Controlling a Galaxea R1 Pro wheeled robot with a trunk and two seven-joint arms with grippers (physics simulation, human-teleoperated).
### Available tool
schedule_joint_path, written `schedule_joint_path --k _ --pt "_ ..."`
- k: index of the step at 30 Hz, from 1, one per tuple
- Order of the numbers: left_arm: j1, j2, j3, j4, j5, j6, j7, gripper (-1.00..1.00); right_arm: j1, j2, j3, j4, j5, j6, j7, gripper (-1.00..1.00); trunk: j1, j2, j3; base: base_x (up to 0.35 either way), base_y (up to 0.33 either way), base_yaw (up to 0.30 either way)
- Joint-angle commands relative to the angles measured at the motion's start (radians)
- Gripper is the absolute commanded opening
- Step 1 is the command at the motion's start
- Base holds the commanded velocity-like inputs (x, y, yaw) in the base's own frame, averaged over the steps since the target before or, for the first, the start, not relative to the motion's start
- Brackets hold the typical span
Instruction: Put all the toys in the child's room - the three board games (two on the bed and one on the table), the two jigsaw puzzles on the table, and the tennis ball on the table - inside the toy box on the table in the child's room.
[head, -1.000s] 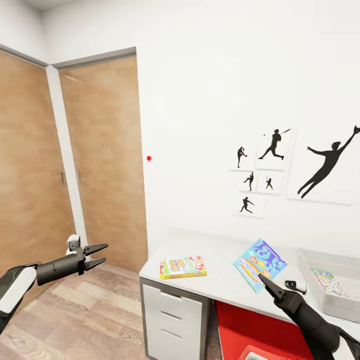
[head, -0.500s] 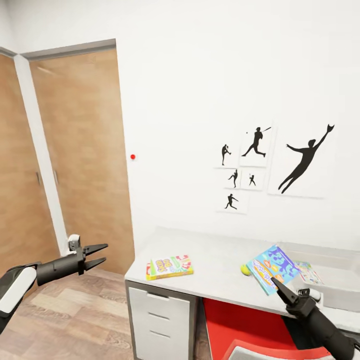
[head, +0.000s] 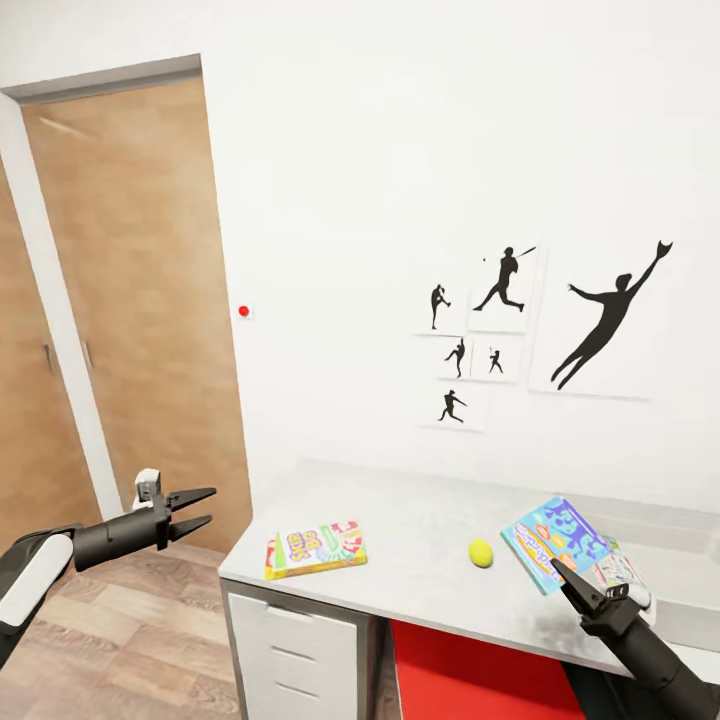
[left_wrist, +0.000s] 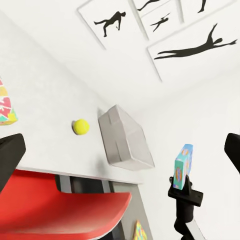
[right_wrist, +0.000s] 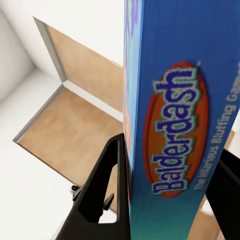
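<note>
Two arms appear in my head view. The left pincer (head: 197, 510) hangs over the wood floor (head: 150, 640), fingers spread, grasping nothing. The right pincer (head: 568, 580) is clamped on the blue board game (head: 555, 540), held above the counter (head: 420, 570). A tennis ball (head: 481, 553) and a second board game (head: 315, 548) lie on the counter, well apart. The toy box (head: 680, 590) stands at the counter's right end.

In my left wrist view, the tennis ball (left_wrist: 80, 126) sits near the toy box (left_wrist: 125, 137), and the blue board game (left_wrist: 182, 167) stands edge-on in the right pincer (left_wrist: 186, 192).

In my right wrist view, the fingers (right_wrist: 102, 185) grip the blue board game (right_wrist: 180, 125), lettered "Balderdash".
</note>
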Motion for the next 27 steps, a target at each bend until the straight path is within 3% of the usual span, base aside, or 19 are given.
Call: schedule_joint_path --k 1,10,27 --pt "0.000 0.000 0.001 0.000 -0.002 0.004 -0.004 1.00 0.000 -0.001 -0.001 0.003 -0.006 0.009 0.001 -1.00 0.001 -0.001 -0.002 0.176 -0.173 0.000" --pt "0.000 0.000 0.001 0.000 -0.002 0.005 -0.004 1.00 0.000 -0.001 -0.002 0.036 -0.006 0.011 0.001 -1.00 0.001 -0.001 -0.017 0.119 -0.039 0.000" --pt "0.000 0.000 0.001 0.000 -0.002 0.005 -0.005 1.00 0.000 -0.001 -0.003 0.043 -0.006 0.009 0.002 -1.00 0.001 -0.001 -0.042 -0.019 0.039 -0.036"
